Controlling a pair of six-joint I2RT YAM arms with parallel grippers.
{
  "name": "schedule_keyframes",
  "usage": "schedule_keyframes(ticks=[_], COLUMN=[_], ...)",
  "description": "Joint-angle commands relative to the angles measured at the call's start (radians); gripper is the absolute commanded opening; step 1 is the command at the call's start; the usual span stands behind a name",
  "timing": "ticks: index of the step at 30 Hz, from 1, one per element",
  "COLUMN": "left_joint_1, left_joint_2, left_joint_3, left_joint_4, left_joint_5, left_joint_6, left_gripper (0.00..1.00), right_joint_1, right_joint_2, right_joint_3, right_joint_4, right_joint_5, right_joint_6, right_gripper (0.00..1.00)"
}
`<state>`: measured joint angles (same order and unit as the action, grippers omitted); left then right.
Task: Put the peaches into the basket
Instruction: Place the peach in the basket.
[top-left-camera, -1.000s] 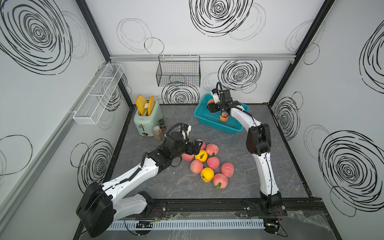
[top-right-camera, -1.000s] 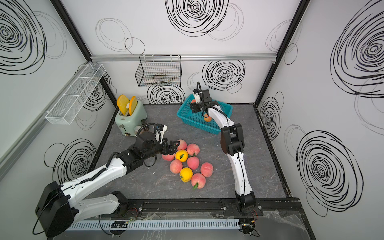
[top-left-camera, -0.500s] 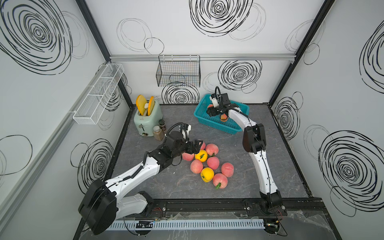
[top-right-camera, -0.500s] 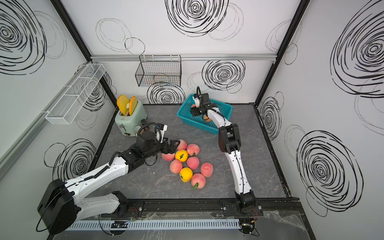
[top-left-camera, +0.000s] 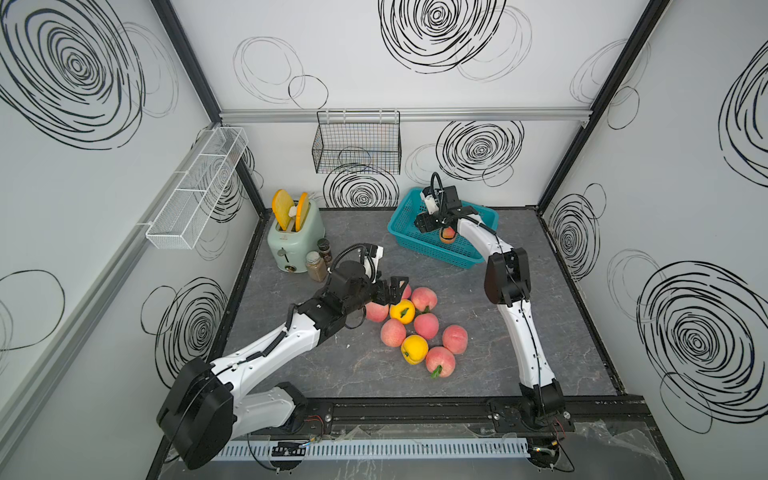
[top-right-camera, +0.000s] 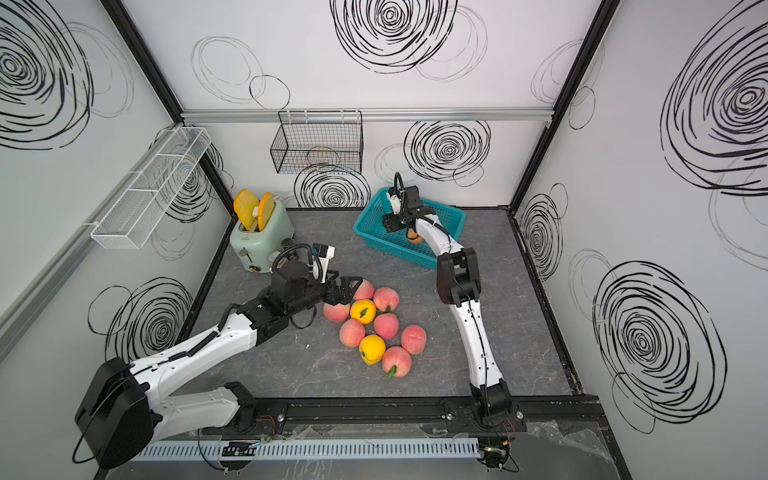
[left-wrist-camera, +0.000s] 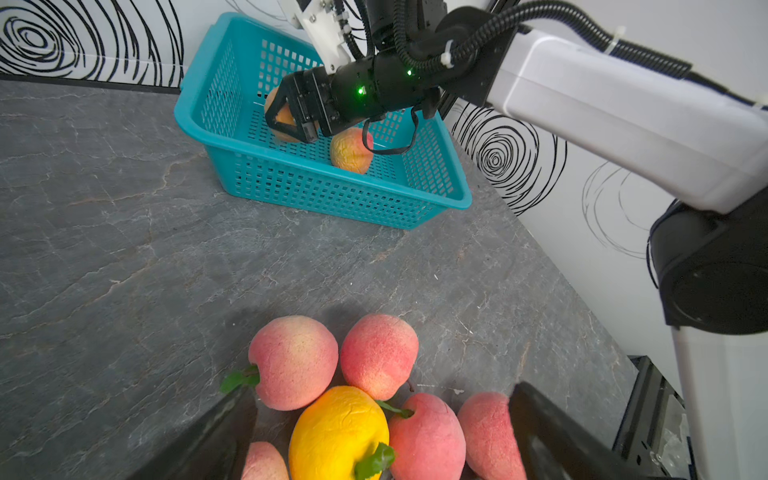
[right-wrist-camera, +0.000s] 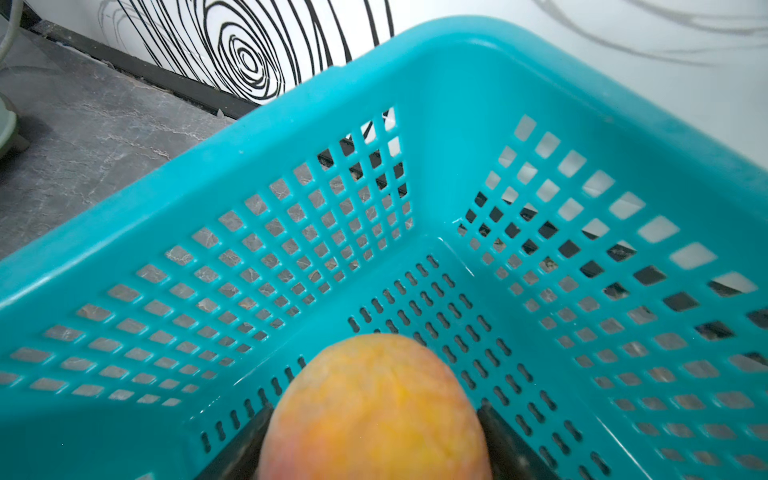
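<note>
Nine peaches (top-left-camera: 426, 325) in a loose pile at the middle of the grey table (top-left-camera: 478, 270) in both top views, seven pink and two yellow. Left gripper (top-left-camera: 394, 291) low over the far left edge of that pile, fingers wide apart, nothing held. Teal basket (top-left-camera: 419, 245) at the far side, right of centre, close to the back wall, with the right gripper (top-left-camera: 428, 223) reaching down inside it and one loose peach (top-left-camera: 448, 236) lying in it just beside the arm. Green toaster (top-left-camera: 291, 245) with orange slices at far left, small jars (top-left-camera: 316, 270) just beside it; black wire basket (top-left-camera: 357, 147) and white rack (top-left-camera: 195, 195) up on the walls. From the left wrist: own fingers (left-wrist-camera: 216, 436) spread wide, a yellow peach (left-wrist-camera: 338, 432) between them and pink ones around it. Farther off, the basket with the right gripper's fingers on either side of an orange peach (left-wrist-camera: 284, 120) low inside, the loose peach just beside. From the right wrist: orange peach (right-wrist-camera: 374, 407) filling the space between both fingers (right-wrist-camera: 498, 440), close against each side, just above the basket floor. Pressing on it or merely lying alongside, impossible to tell.
</note>
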<state>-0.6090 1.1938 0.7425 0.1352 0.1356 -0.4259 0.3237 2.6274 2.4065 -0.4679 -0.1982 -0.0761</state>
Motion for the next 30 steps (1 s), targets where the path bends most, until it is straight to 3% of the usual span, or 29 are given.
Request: schedule_keyframes(ticks=[1,22,30], left_joint_1=[0.014,0.032,0.04], left_joint_2=[-0.02,-0.035,-0.067], left_joint_3=[-0.015,-0.033,-0.042], left_joint_4=[0.058,0.058,0.027], left_joint_5=[0.012,0.017,-0.001], left_joint_6=[0.004,0.004,0.004], left_gripper=[0.98,0.98,0.98], right_joint_1=[-0.002,-0.001,0.015], right_joint_2=[0.016,0.015,-0.051], right_joint_3=[0.026,0.026,0.02], right_joint_4=[-0.046,-0.051,-0.052], right_joint_5=[0.008,0.023,0.038], right_joint_6=[-0.031,-0.04,-0.044], right_gripper=[0.77,0.79,0.8])
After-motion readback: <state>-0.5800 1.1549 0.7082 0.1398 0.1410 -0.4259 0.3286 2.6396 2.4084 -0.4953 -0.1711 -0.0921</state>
